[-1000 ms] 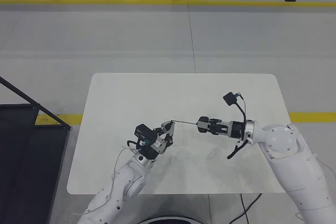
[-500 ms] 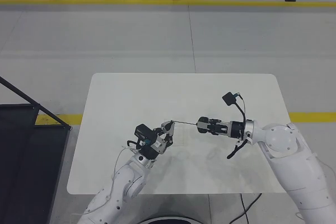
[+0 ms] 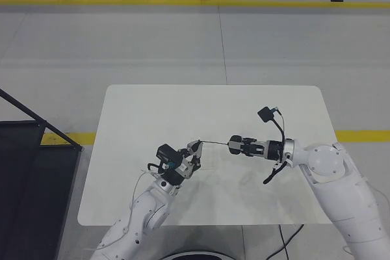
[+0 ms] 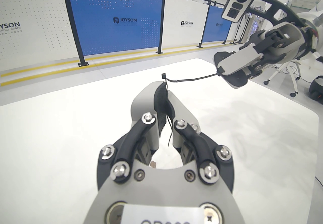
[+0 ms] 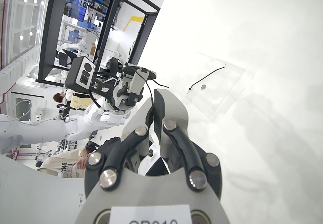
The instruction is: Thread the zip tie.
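Little has shifted: the left hand (image 4: pixel 164 92) pinches the zip tie (image 4: pixel 191 80) by its head, the right hand (image 4: pixel 221 71) its tail, apparently aligning them for threading.

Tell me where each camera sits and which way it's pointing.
Top view: above the arms, looking down at the white table; both arms show.
Left wrist view: behind the left gripper, facing across the table to the right gripper.
Right wrist view: behind the right gripper, facing the left gripper, past a clear sheet.
Shared: all three show the zip tie held between both grippers.
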`<state>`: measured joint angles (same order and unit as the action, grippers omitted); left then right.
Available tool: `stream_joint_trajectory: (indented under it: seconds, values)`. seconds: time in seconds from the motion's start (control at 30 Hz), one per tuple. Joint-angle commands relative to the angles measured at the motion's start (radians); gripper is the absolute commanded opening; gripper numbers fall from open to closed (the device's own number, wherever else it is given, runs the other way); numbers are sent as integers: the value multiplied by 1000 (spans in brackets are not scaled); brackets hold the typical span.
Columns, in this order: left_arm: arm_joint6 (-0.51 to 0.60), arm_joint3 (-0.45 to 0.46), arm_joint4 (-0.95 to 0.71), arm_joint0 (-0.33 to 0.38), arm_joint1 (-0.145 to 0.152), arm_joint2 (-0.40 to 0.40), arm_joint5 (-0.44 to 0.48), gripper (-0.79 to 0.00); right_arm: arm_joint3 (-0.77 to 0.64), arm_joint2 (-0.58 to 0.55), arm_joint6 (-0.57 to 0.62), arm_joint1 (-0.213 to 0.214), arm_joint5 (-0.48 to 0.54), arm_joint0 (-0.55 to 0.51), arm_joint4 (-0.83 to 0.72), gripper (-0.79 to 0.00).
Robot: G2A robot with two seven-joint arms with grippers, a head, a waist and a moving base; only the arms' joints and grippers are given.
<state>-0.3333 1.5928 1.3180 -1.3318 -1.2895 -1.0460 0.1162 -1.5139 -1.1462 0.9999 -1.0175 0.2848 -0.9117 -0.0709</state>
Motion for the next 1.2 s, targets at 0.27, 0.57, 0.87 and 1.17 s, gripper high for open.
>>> stream_joint_trajectory:
  seconds: [0.27, 0.57, 0.87, 1.17]
  values:
    - [3, -1, -1, -2, -4, -7, 3, -785, -6, -6, 3, 2, 9, -7, -3, -785]
    - [1, -5, -4, -2, -7, -9, 1, -785, -12, -9, 3, 4, 13, -12, -3, -785]
    - [1, -5, -4, -2, -7, -9, 1, -785, -8, -1, 2, 2, 5, -4, -5, -785]
    - [1, -5, -4, -2, -7, -9, 1, -785, 2, 11, 2, -1, 1, 8, -8, -785]
